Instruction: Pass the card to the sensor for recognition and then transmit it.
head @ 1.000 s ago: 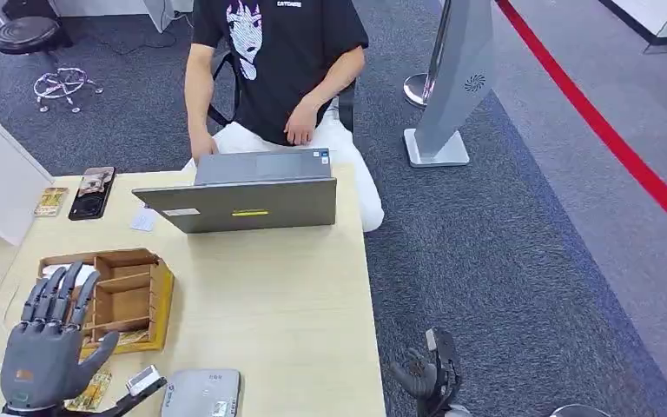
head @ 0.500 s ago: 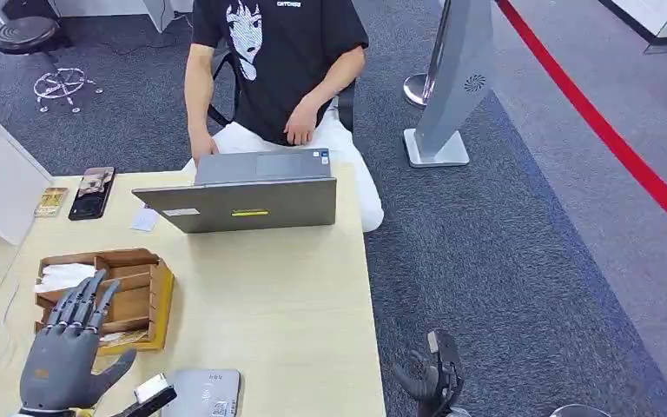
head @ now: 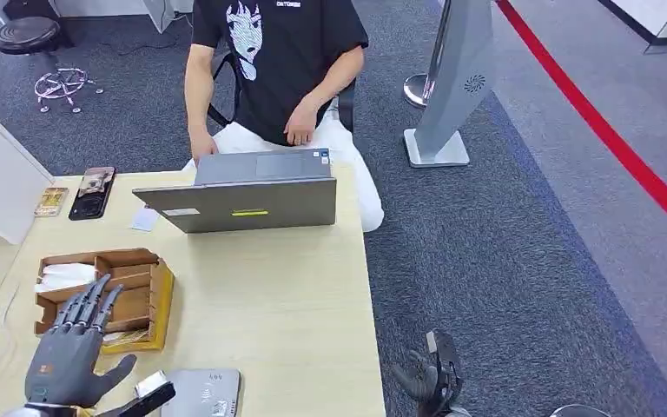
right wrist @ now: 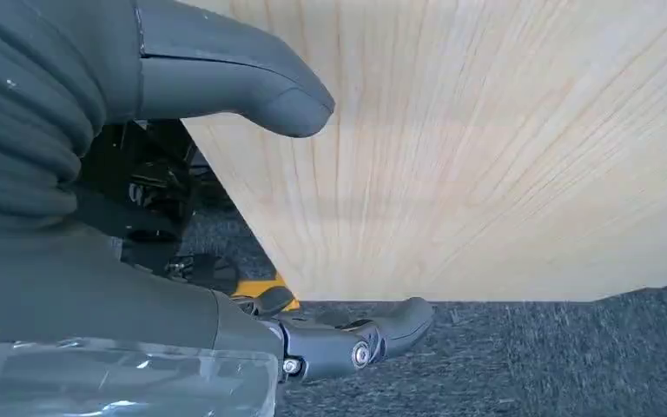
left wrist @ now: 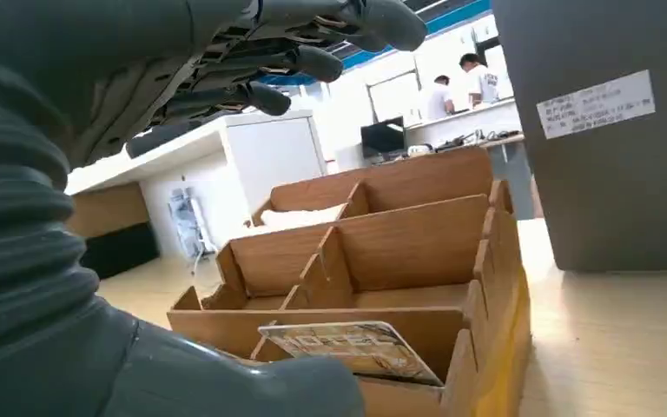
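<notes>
The card (left wrist: 352,347) is seen propped in the nearest compartment of the wooden organizer (head: 143,300), at the table's (head: 278,304) left side. The left hand (head: 69,356) is held above it, fingers spread, nothing gripped. The grey sensor (head: 201,393) is set just beside. The right hand (head: 421,375) is hung beside the table; whether its fingers are curled cannot be told.

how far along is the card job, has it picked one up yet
Nothing looks done yet. The left hand hovers open over the brown cardboard divider box, holding nothing; a printed card leans in the box's near slot. The right hand hangs beside the table. Left: gripping the card, presenting it to the grey flat sensor, then handing it on.
</notes>
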Robot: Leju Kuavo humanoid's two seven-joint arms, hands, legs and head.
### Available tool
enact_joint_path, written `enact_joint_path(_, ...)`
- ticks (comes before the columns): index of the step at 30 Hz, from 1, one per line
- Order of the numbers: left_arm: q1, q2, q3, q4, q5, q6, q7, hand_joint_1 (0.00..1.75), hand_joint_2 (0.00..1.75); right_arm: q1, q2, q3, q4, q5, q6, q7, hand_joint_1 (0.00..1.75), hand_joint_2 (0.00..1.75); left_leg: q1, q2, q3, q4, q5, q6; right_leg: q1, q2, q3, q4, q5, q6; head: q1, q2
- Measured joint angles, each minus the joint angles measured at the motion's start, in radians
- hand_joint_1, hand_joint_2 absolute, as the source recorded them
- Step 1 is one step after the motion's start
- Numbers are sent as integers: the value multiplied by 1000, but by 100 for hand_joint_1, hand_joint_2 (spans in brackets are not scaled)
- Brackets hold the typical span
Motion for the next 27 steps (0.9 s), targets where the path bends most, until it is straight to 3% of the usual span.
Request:
enact_joint_path(20, -32, -2, 0, 109, -48, -11, -1, 5, 175, -3, 0, 0, 0, 14, 13, 7, 0, 175, 0, 0, 0, 0, 0, 0, 0, 0, 0, 0, 0, 0, 0, 0)
enact_joint_path(21, -33, -2, 0, 110, -49, -11, -1, 175, 175, -3, 0, 0, 0, 14, 13, 8, 0, 175, 0, 0, 0, 0, 0, 0, 0, 0, 0, 0, 0, 0, 0, 0)
enact_joint_path(27, -36, -4, 0, 114, -47, -9, -4, 175, 175, -3, 0, 0, 0, 14, 13, 10, 0, 175, 0, 0, 0, 0, 0, 0, 0, 0, 0, 0, 0, 0, 0, 0)
